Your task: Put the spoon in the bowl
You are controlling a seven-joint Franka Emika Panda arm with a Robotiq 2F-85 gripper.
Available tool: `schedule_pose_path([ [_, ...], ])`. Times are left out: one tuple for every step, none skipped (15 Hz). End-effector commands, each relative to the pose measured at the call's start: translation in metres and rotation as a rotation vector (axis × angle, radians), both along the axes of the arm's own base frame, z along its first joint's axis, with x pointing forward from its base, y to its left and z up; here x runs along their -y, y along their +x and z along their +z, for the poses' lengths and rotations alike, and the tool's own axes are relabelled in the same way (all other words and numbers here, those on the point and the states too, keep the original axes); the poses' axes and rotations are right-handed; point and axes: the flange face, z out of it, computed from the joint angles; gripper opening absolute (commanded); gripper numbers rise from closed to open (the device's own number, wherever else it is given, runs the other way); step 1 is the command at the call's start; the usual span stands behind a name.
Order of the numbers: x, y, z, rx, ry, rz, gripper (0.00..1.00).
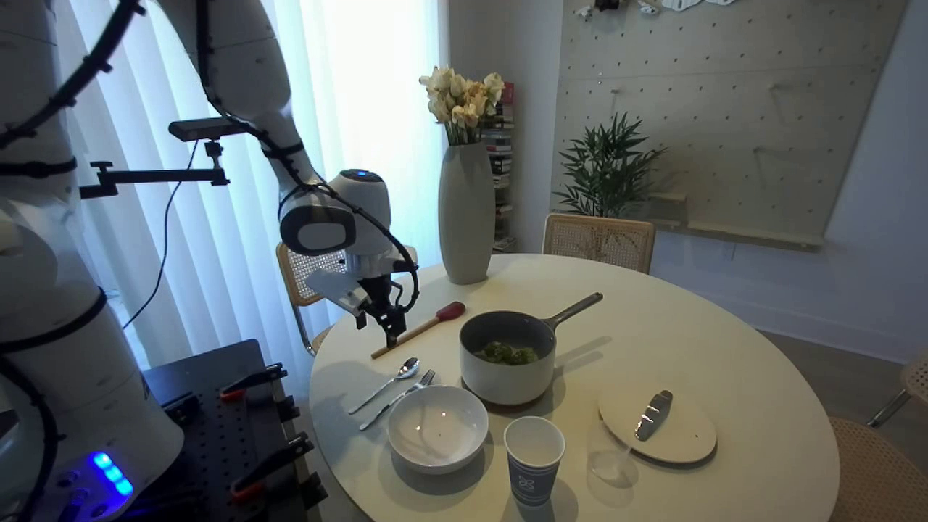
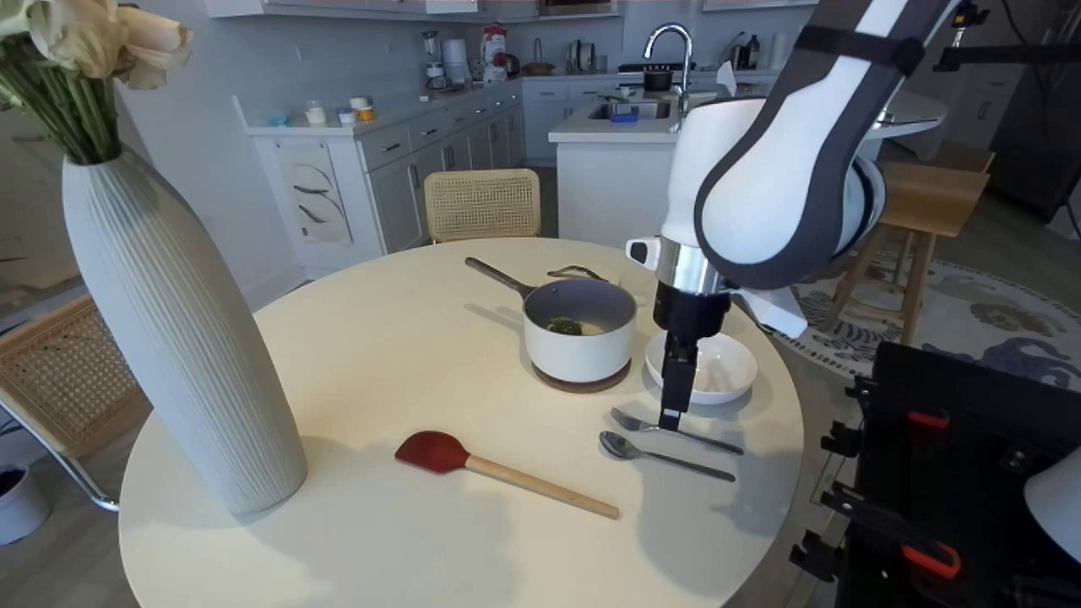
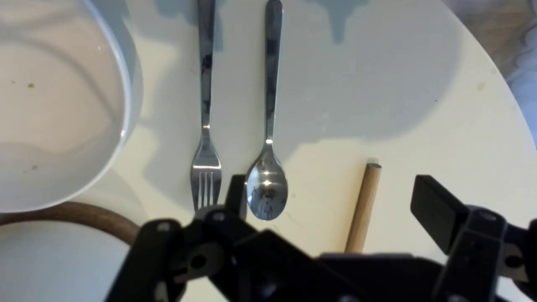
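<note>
The silver spoon [image 1: 400, 374] lies flat on the table, and it also shows in an exterior view [image 2: 625, 447]. In the wrist view the spoon [image 3: 267, 172] has its head beside my left finger and its handle pointing away. The white bowl [image 1: 438, 424] stands past the fork from the spoon; it is partly behind my gripper in an exterior view [image 2: 728, 367] and cut off at the left in the wrist view [image 3: 63, 105]. My gripper [image 3: 335, 193] is open and empty above the table, its fingers wide apart. It also shows in both exterior views [image 1: 377, 331] [image 2: 670, 420].
A fork [image 3: 206, 147] lies between spoon and bowl. A red spatula with a wooden handle [image 2: 540, 485] lies on the spoon's other side. The pot [image 1: 507, 370] stands near the bowl. A paper cup [image 1: 534, 464], a clear glass [image 1: 612, 464], the pot's lid [image 1: 685, 435] and a vase [image 1: 466, 210] stand on the table.
</note>
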Motion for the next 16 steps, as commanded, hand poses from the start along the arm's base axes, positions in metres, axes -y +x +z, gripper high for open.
schedule_pose_path([
  [-0.009, 0.004, -0.030, 0.047, -0.034, 0.015, 1.00],
  [-0.009, 0.004, -0.038, 0.057, -0.047, 0.018, 1.00],
  [-0.008, 0.004, -0.045, 0.057, -0.058, 0.020, 1.00],
  [-0.008, 0.005, -0.050, 0.056, -0.067, 0.018, 1.00],
  [-0.007, 0.005, -0.055, 0.048, -0.075, 0.011, 1.00],
  [-0.007, 0.004, -0.059, 0.041, -0.081, 0.006, 1.00],
  [-0.006, 0.004, -0.062, 0.035, -0.086, -0.004, 1.00],
  [-0.005, 0.003, -0.064, 0.027, -0.088, -0.010, 1.00],
  [-0.005, 0.000, -0.066, 0.024, -0.087, -0.016, 1.00],
  [-0.005, -0.002, -0.068, 0.021, -0.087, -0.019, 1.00],
  [-0.006, -0.005, -0.071, 0.025, -0.085, -0.024, 1.00],
  [-0.006, -0.005, -0.073, 0.030, -0.084, -0.025, 1.00],
  [-0.007, -0.005, -0.074, 0.032, -0.087, -0.029, 1.00],
  [-0.008, -0.005, -0.075, 0.043, -0.087, -0.030, 1.00],
  [-0.008, -0.004, -0.076, 0.060, -0.087, -0.034, 1.00],
  [-0.008, -0.003, -0.078, 0.079, -0.089, -0.041, 1.00],
])
